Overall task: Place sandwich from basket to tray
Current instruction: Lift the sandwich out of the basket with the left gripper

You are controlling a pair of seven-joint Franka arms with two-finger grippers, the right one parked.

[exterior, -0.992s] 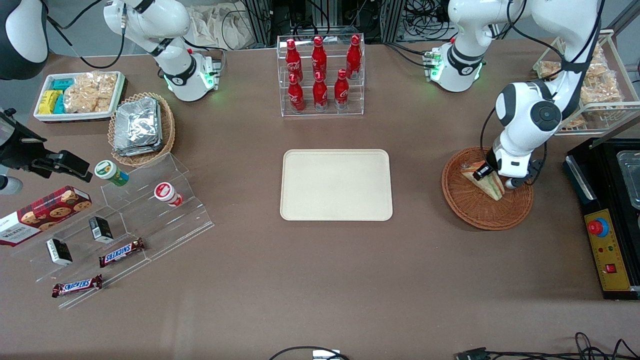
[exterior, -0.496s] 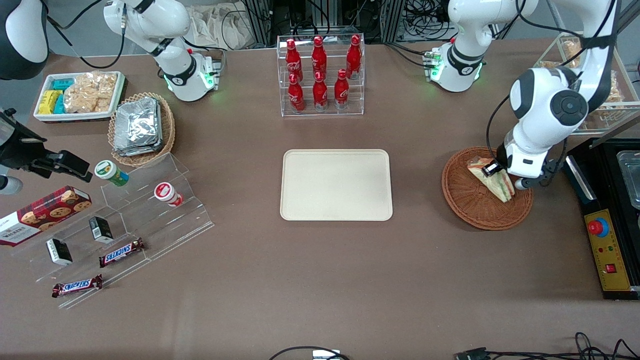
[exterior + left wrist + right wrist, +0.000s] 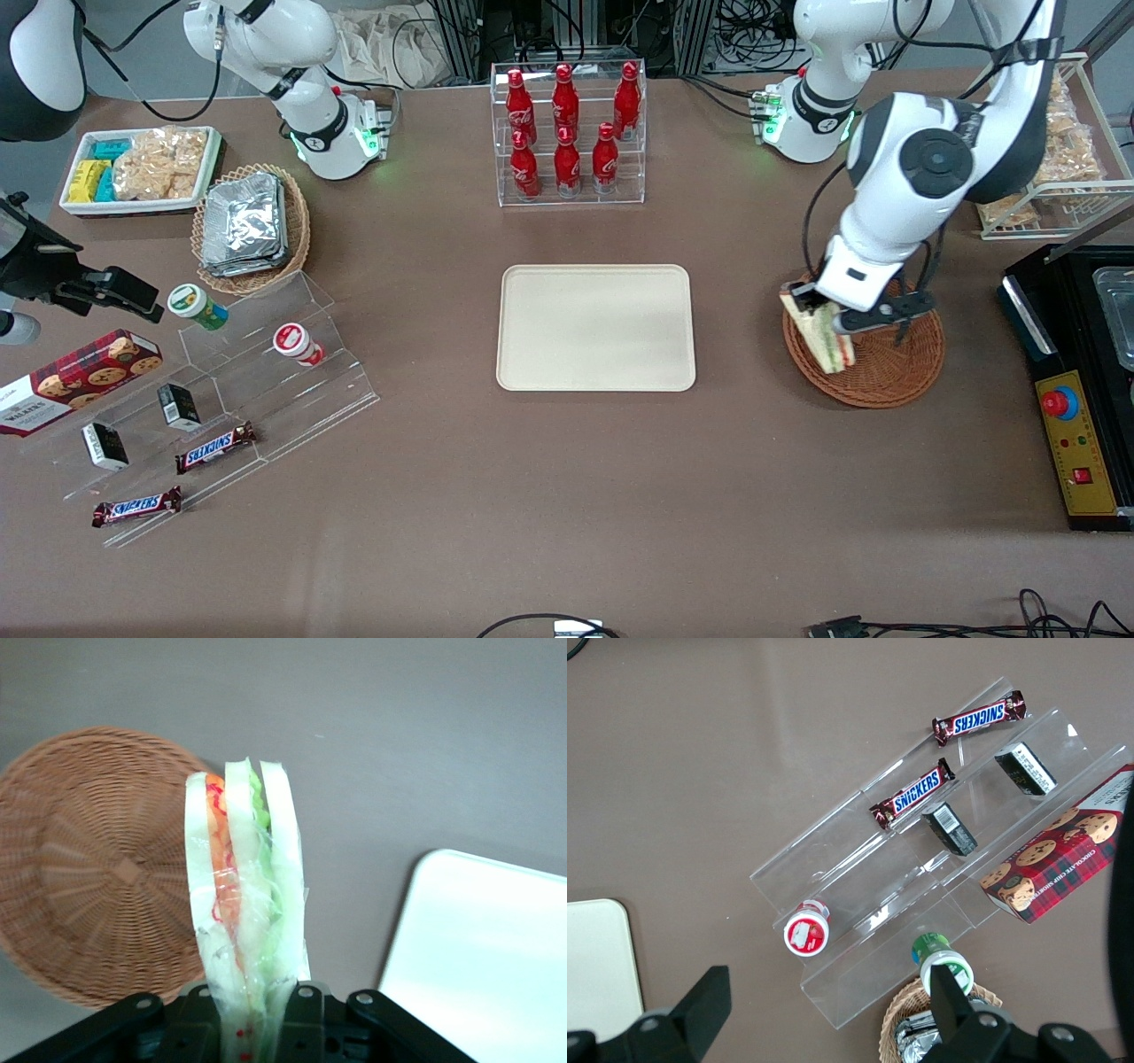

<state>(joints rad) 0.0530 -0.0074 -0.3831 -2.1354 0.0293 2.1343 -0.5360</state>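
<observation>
Six red bottles (image 3: 567, 133) stand in a clear rack (image 3: 569, 197).

A brown cloth-like surface covers the wide table (image 3: 567, 496), lit evenly from above, with a faint sheen near its near edge. Past the table's far edge stand metal frame posts (image 3: 465, 35) amid tangled black cables (image 3: 753, 27) and crumpled pale bags (image 3: 390, 44). More cables (image 3: 1054, 611) trail along the near edge. A black control box (image 3: 1076, 443) with a red button sits toward the working arm's end.
</observation>
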